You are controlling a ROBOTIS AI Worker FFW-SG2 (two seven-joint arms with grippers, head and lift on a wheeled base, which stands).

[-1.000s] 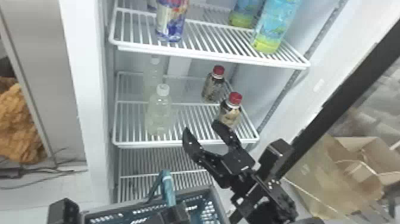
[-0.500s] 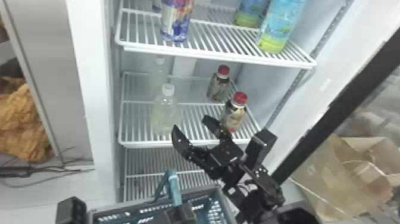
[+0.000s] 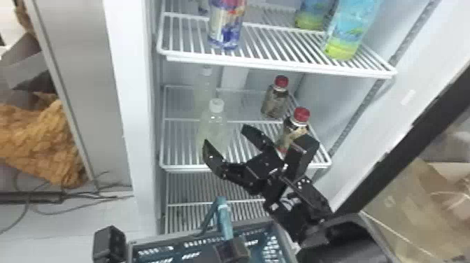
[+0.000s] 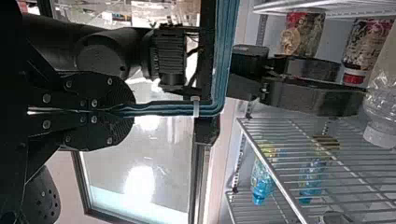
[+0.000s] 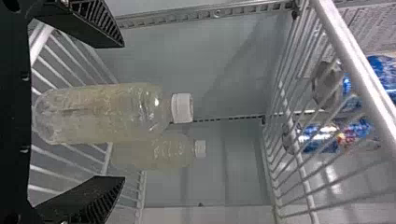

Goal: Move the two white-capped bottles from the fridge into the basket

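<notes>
Since half a second ago the right gripper has shifted up and inward in the head view, closer to the front white-capped bottle, while the shelf contents have slid slightly rightward in view. We note the right fingers spread wide, nothing held; in the right wrist view that bottle stands between and beyond them, untouched as far as we can tell. Both targets are upright on the middle shelf, with the rear white-capped bottle behind the front one; neither is in the basket. The left gripper is closed tight on the basket handle. Step in hand, we judge: lining up on the front bottle. Main risk: we push in off-centre, one fingertip strikes the clear body and tips it or drives it into the rear one. Closing too early likely pinches only the near side, and the smooth round plastic squirts out. Too hard a squeeze probably buckles the wall. The wrist overlaps the front red-capped bottle in the head view, so a rightward swing may knock that over. Lifting too high before backing out could jam the cap under the upper shelf. Later, a handle-hung basket may swing or tilt if we drop the load near its edge.
</notes>
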